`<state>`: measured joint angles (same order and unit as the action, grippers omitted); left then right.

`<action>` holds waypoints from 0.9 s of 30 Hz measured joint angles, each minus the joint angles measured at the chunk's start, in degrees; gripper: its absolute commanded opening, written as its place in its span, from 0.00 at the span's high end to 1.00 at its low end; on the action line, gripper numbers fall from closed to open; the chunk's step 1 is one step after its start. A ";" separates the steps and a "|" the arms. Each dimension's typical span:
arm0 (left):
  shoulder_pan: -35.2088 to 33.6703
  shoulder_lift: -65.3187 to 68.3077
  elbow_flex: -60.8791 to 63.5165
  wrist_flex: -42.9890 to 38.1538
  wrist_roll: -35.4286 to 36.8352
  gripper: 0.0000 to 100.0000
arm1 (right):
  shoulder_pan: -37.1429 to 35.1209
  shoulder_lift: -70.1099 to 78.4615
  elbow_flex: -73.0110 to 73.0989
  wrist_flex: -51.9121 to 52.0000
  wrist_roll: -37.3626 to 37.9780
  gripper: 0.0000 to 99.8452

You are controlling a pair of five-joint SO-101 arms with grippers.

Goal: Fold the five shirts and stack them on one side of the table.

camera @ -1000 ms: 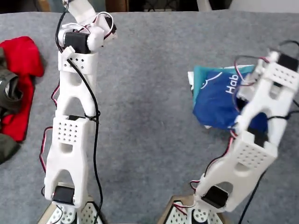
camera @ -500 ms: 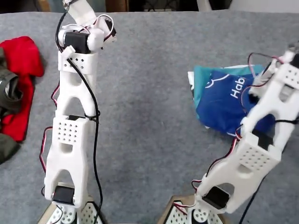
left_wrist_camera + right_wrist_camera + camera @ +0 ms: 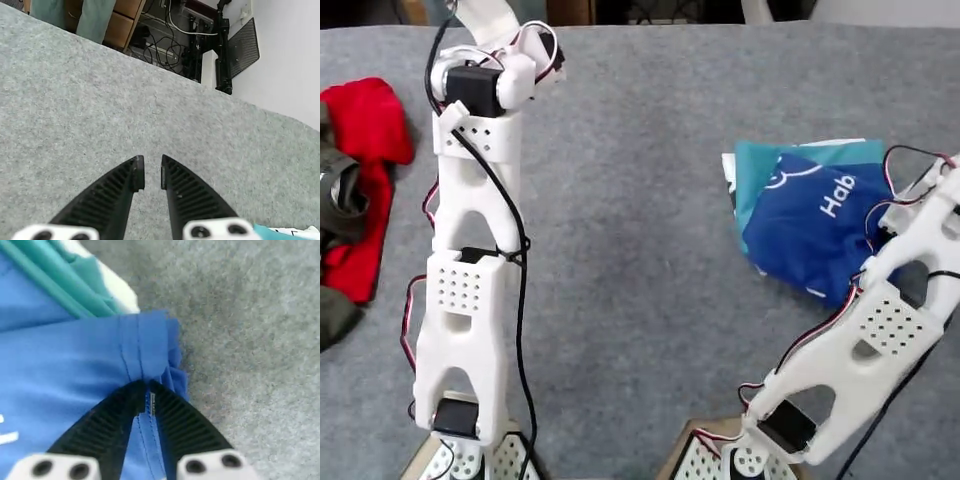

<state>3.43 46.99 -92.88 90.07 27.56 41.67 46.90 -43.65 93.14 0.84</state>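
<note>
1. high view: the blue shirt [image 3: 800, 235] lies at the right middle of the frame, skewed on top of a folded teal shirt [image 3: 760, 160]. a white edge [image 3: 728, 172] peeks out on their left side. my right arm [image 3: 880, 330] slants up from the lower right and crosses the blue shirt's lower right corner. my left arm [image 3: 470, 250] stands tall in the left half, over bare table [image 3: 640, 150]. at the left edge a red shirt [image 3: 360, 130] and a dark shirt [image 3: 335, 195] lie crumpled, not folded.

2. left wrist view: my left gripper [image 3: 152, 172] hangs over grey table [image 3: 100, 90], its jaws parted by only a thin slit and gripping nothing. a sliver of the teal shirt [image 3: 280, 233] shows in the bottom right corner.

3. right wrist view: my right gripper [image 3: 147, 390] is pinched tight on the blue shirt [image 3: 60, 355], right at its stitched hem, where the cloth bunches just past my tips. the teal shirt [image 3: 55, 280] and the white edge [image 3: 122, 297] sit at the upper left, with table [image 3: 250, 315] on the right.

4. the step in hand, as i judge it: settling the blue shirt onto the pile on the right side. the pile is only part built, and the red and dark shirts wait.

5. the next move, i think, calls for a gentle pull on this hem to flatten the bunching and square the blue over the teal. i must not drag the pile beneath. then i let go and lift straight off.
</note>
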 measured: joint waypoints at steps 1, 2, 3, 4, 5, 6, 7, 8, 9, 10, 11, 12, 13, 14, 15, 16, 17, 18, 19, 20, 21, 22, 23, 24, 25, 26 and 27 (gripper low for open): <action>-0.09 0.00 0.00 0.00 0.00 0.91 | 0.00 0.00 0.00 0.00 0.00 0.96; -0.26 0.00 0.00 0.26 0.00 0.91 | 0.00 0.00 -0.44 0.00 0.00 0.96; -0.35 0.00 0.00 0.79 0.00 0.91 | 0.00 0.00 -1.14 0.09 0.00 0.96; -0.53 0.00 0.00 1.32 0.00 0.91 | 0.00 0.00 -1.93 0.53 0.00 0.96; -0.79 0.00 0.00 1.67 0.00 0.91 | 0.00 -0.09 -2.73 1.23 0.00 0.96; -1.14 0.00 0.00 1.93 0.00 0.91 | 0.00 -0.44 -3.78 2.20 0.00 0.96; -1.58 0.00 0.00 2.20 0.00 0.91 | 0.00 -0.88 -5.01 3.43 0.00 0.96; -2.20 0.00 0.00 2.29 0.00 0.91 | -0.09 -1.49 -6.59 4.75 0.00 0.96; -2.99 0.00 0.00 2.29 0.00 0.91 | -0.35 -2.37 -8.00 5.89 0.00 0.96; -4.04 0.00 0.00 2.29 -0.18 0.91 | -0.79 -3.25 -9.14 6.77 0.00 0.96; -5.27 -0.18 0.00 2.37 -0.97 0.91 | -1.23 -4.40 -9.76 6.86 0.00 0.96; -6.68 -0.70 0.00 3.08 -2.64 0.91 | -1.67 -5.80 -10.02 7.21 0.00 0.96; -8.26 -1.49 0.00 4.04 -4.48 0.91 | -2.11 -7.30 -10.11 7.47 0.00 0.96; -9.93 -2.46 0.00 5.36 -6.24 0.91 | -2.81 -8.79 -10.11 7.56 0.00 0.96; -11.87 -3.52 0.00 6.77 -8.00 0.91 | -3.60 -10.02 -10.11 7.56 0.00 0.96; -13.80 -4.40 0.00 8.26 -9.49 0.91 | -4.75 -11.16 -9.58 7.56 0.00 0.96; -15.91 -5.27 0.00 9.23 -10.73 0.91 | -5.98 -11.69 -8.79 7.56 0.00 0.96; -18.02 -5.89 0.00 9.76 -11.87 0.91 | -7.21 -11.78 -7.91 7.56 0.00 0.96; -20.57 -6.42 0.00 10.11 -12.84 0.91 | -8.35 -11.78 -6.59 7.38 0.00 0.96; -23.21 -6.95 0.00 10.29 -13.45 0.91 | -9.05 -11.60 -5.01 6.24 0.00 0.96; -26.20 -7.47 0.00 10.37 -14.07 0.91 | -9.67 -10.81 -3.69 4.75 0.00 0.96; -29.19 -7.91 0.00 10.37 -14.59 0.91 | -9.93 -9.67 -2.46 2.90 0.00 0.96; -32.35 -8.09 0.00 10.37 -15.12 0.91 | -10.20 -8.09 -1.05 0.88 0.00 0.96; -35.34 -8.18 -0.09 10.37 -15.65 0.91 | -10.37 -6.15 0.00 -1.23 0.00 0.96; -38.15 -8.18 -0.09 10.37 -16.09 0.91 | -10.46 -4.22 0.79 -3.16 0.00 0.96; -40.88 -8.18 -0.09 10.37 -16.62 0.91 | -10.46 -2.46 0.88 -4.57 0.00 0.96; -43.43 -8.18 -0.09 10.37 -17.23 0.91 | -10.46 -1.14 0.88 -5.27 0.00 0.96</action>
<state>-40.00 38.81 -92.97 100.44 10.33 31.21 45.76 -42.77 87.87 0.84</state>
